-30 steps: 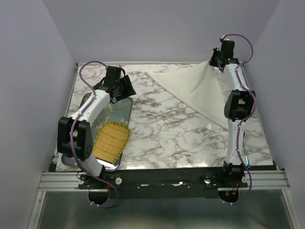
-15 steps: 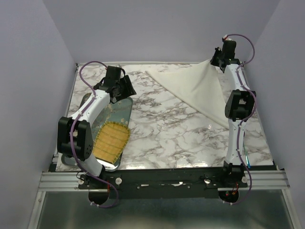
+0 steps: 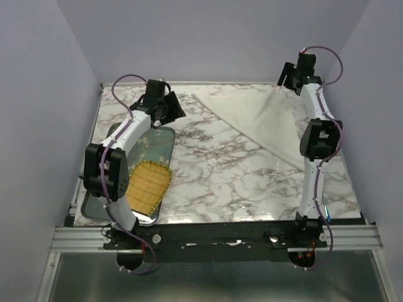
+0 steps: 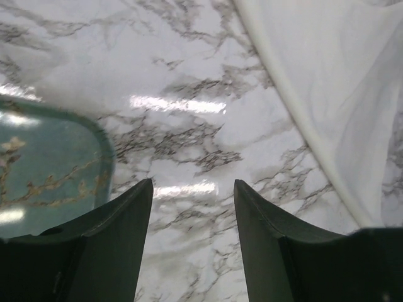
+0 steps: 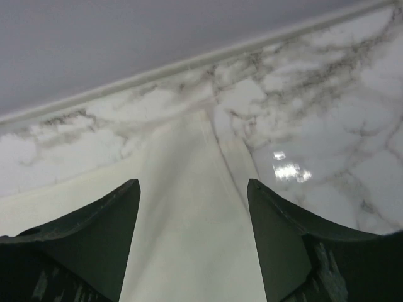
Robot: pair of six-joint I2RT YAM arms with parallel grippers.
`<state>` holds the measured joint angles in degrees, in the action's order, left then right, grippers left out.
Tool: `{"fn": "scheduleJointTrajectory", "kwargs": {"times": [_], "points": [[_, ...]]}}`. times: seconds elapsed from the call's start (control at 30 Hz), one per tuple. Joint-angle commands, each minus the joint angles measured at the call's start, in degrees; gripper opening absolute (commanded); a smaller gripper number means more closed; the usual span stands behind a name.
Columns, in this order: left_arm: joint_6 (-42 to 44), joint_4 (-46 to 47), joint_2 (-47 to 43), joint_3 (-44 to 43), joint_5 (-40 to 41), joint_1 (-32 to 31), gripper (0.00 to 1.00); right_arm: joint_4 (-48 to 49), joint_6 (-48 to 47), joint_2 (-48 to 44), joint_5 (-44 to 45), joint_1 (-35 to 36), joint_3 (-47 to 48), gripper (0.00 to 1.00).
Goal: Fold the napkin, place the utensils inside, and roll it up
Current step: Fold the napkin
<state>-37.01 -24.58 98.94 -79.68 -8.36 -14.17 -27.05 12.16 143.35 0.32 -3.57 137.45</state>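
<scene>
Top external view: the napkin (image 3: 258, 119), a plain cream cloth, lies flat as a large triangle on the far right part of the marble table (image 3: 220, 176). One point reaches toward the far right corner, one runs along the far edge toward the middle, and one points down the right side. We judge from this shape that it is folded once, corner to corner, so the first step looks done.

The right gripper (image 3: 289, 78) hangs over the napkin's far right point. In the right wrist view its jaws stand wide apart, with nothing between them and the cloth lying beneath. The left gripper (image 3: 170, 110) hovers over bare marble near the far left, just beyond the far end of a teal tray (image 3: 154, 141). In the left wrist view its jaws are also parted and empty, with the napkin's thick edge off to one side.

A yellow woven mat (image 3: 148, 185) rests on the near part of the tray, close to the left arm's base.

We cannot make out the utensils with any certainty in these views. As we read it, setting them on the cloth and rolling it up are both left to do.
</scene>
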Motion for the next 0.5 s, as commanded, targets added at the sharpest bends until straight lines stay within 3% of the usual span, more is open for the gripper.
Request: {"fn": "scheduleJointTrajectory", "kwargs": {"times": [0.0,0.1,0.13,0.33,0.47], "points": [[-4.81,7.43,7.21,-8.72,-4.47,-2.96,0.6,-7.5,5.66,-13.6,3.21,-0.65,-14.63,0.77],[-9.99,14.8,14.23,-13.91,-9.37,-3.4,0.55,-6.35,6.73,-20.03,1.88,-0.65,-25.61,0.77],[-11.49,19.52,16.18,-15.32,-10.87,-3.49,0.49,-6.87,7.17,-20.65,2.58,-0.65,-27.39,0.77],[-15.71,28.14,33.41,-32.45,-11.77,-4.37,0.21,-8.11,11.92,-31.18,1.18,-0.65,-43.27,0.71],[-23.52,38.53,41.41,-38.52,-10.36,-4.63,0.18,-6.62,12.62,-38.31,0.65,-0.65,-54.98,0.66]]}}
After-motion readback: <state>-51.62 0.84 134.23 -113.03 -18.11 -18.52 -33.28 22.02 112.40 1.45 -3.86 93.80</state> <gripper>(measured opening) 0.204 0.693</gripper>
